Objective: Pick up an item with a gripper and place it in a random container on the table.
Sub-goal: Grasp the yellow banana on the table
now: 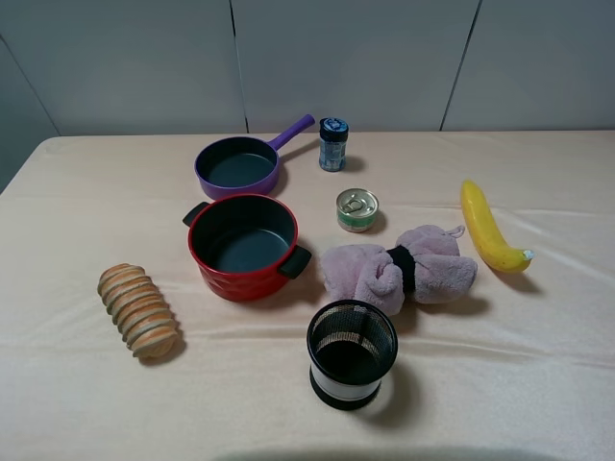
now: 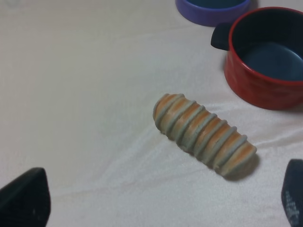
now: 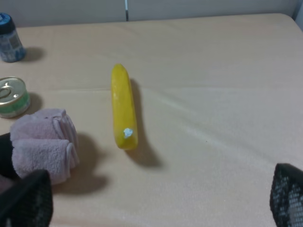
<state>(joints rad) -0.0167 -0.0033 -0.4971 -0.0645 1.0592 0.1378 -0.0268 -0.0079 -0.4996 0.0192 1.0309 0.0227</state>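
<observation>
The yellow banana (image 1: pixel 488 228) lies on the cream cloth table (image 1: pixel 86 192) at the right, its pale tip toward the front; it also shows in the right wrist view (image 3: pixel 122 106). The red pot (image 1: pixel 243 246) with a dark grey inside stands left of centre, empty; its rim shows in the left wrist view (image 2: pixel 265 56). No arm shows in the exterior view. My left gripper (image 2: pixel 161 201) is open above the cloth near the bread loaf (image 2: pixel 203 134). My right gripper (image 3: pixel 161 201) is open, short of the banana, holding nothing.
A purple long-handled pan (image 1: pixel 240 165) and a small blue-lidded jar (image 1: pixel 332 144) stand at the back. A tin can (image 1: pixel 357 209), a pink rolled towel (image 1: pixel 399 269) and a black mesh cup (image 1: pixel 352 351) sit in the middle. The ridged bread loaf (image 1: pixel 138 309) lies front left.
</observation>
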